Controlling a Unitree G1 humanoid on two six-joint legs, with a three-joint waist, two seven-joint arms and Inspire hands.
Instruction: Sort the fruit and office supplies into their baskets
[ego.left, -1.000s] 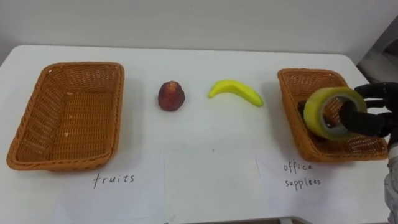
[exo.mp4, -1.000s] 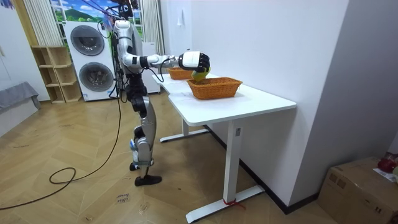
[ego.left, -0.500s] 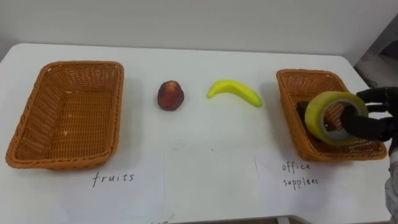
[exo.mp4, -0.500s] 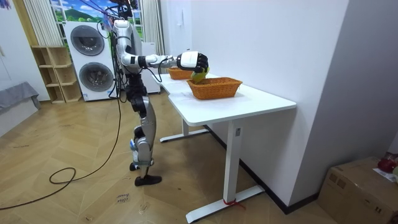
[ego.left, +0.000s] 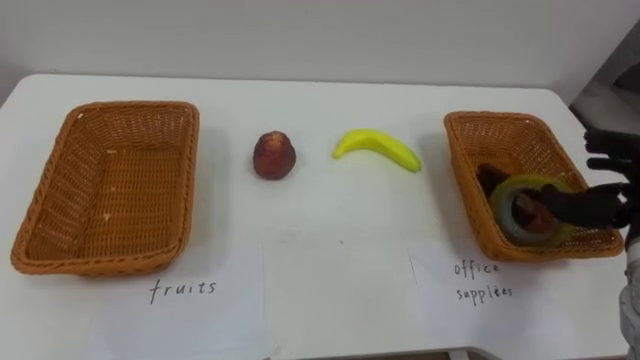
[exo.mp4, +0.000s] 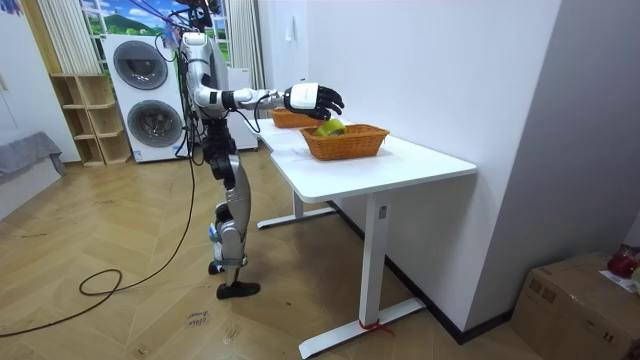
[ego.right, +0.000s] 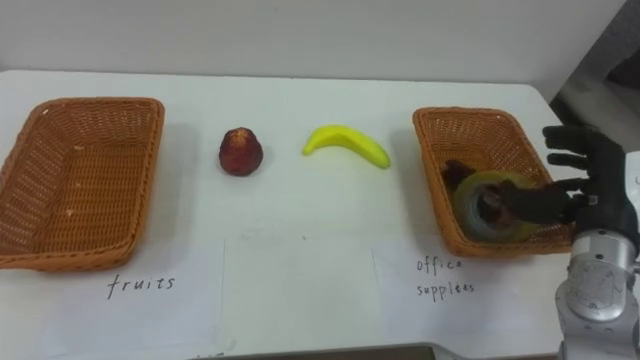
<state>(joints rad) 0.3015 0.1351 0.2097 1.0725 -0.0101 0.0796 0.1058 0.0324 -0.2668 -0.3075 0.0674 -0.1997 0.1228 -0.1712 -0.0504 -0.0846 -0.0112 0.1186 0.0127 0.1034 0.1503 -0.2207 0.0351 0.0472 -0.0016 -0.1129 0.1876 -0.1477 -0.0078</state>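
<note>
A yellow-green tape roll lies in the right wicker basket, near its front wall, beside a small dark item. My right hand is opening at that basket's right edge, fingers spread and straight, with the thumb reaching toward the roll's hole. In the room view the right hand hovers just above the basket. A red apple and a yellow banana lie on the white table between the baskets. The left wicker basket holds nothing.
Paper labels lie at the table's front: "fruits" below the left basket, "office supplies" below the right one. I stand at the table's long side; a white wall runs along its far edge.
The right hand, which was shut on the tape roll held above the right basket, is opening. The roll has dropped into the basket.
</note>
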